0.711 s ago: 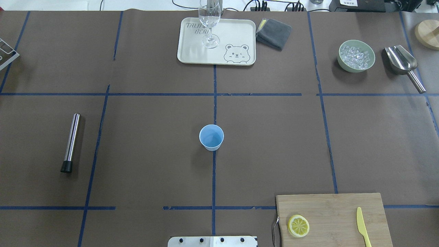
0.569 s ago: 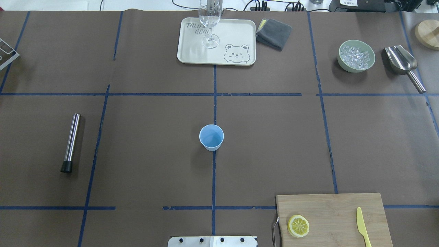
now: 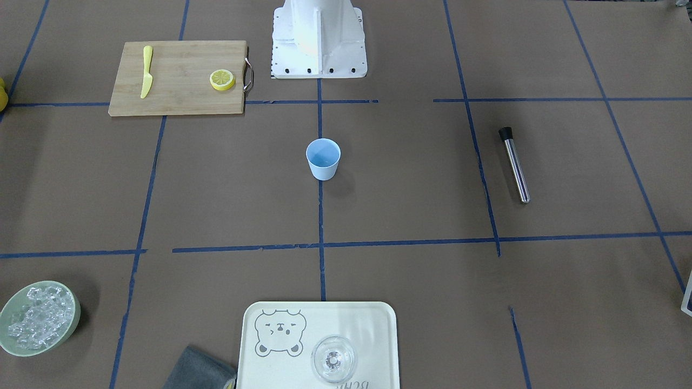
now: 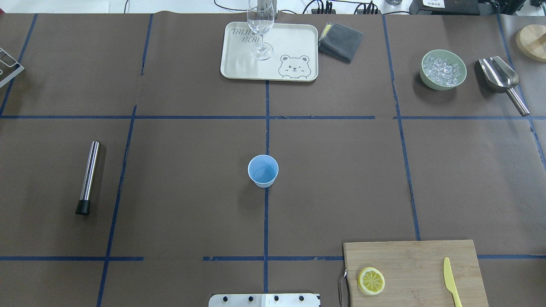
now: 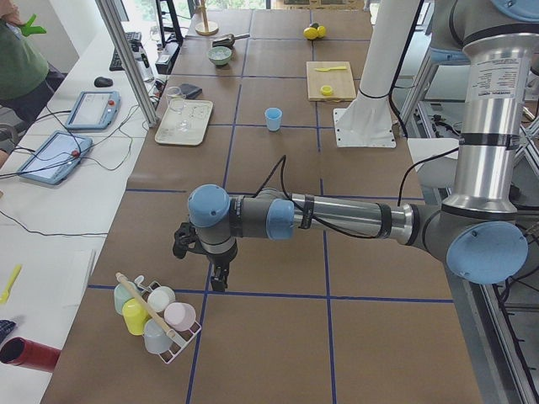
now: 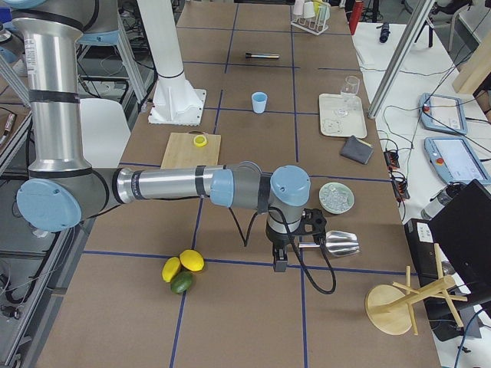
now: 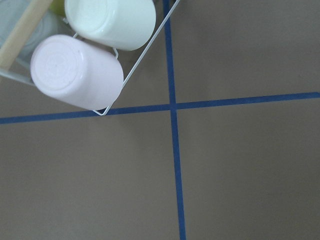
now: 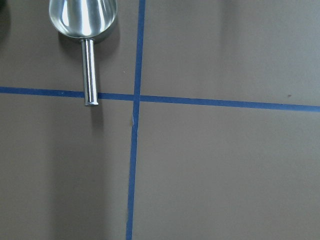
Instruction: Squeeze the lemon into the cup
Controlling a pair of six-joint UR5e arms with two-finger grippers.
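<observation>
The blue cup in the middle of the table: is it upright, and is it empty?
Upright and empty. The cup stands on its base, mouth up, and the overhead and front views show only bare blue inside.

A robotics lab, plainly: a table point(image 4: 341, 179) papered brown and gridded in blue tape point(image 4: 266, 221), a white robot pedestal point(image 3: 319, 43) bolted down, an industrial arm point(image 5: 345, 217) reaching across, and teach pendants point(image 5: 91, 109) lying on the side bench point(image 5: 50, 227).

The cream rectangular plastic tray point(image 4: 294, 42), upper centre of the overhead view, bears grey outlined lettering: roughly "TAIJI" above "BEA", its ending hidden behind the clear wine glass point(image 4: 260, 25).
</observation>
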